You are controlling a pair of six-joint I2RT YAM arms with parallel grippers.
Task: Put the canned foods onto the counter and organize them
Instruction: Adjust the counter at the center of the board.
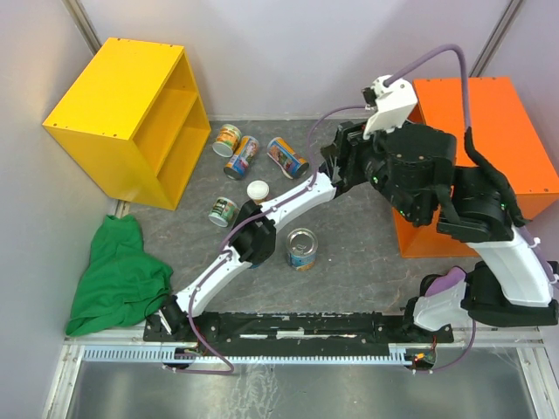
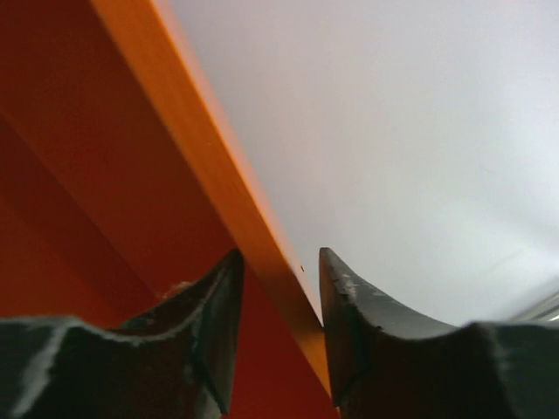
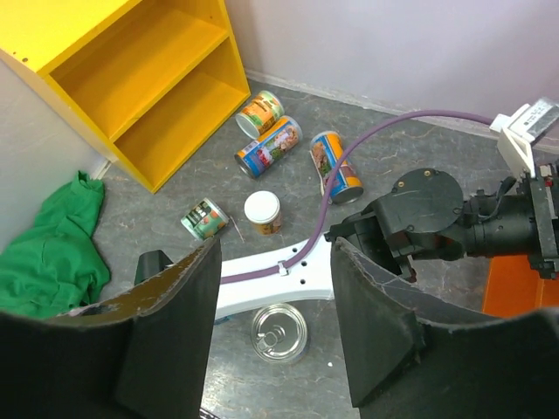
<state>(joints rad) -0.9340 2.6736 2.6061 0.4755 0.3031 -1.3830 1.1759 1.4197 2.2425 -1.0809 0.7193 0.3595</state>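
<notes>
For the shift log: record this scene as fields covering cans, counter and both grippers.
cans in view: six, all on the grey surface; none seen on the counter
upright: silver-topped tin, white-lidded can
on their sides: the other four
left gripper: fingers straddle the counter's orange edge; grip unclear
right gripper: open, empty, raised
also: yellow cabinet, green cloth

The grey bench [image 1: 358,262] bears a yellow shelved wooden cabinet [image 1: 122,113] at its far-left corner, an orange box-shaped cabinet [image 1: 493,148] by its right edge, a crumpled green cloth [image 1: 118,275] at its left edge, and six small labelled cans [image 1: 287,157] between.
</notes>
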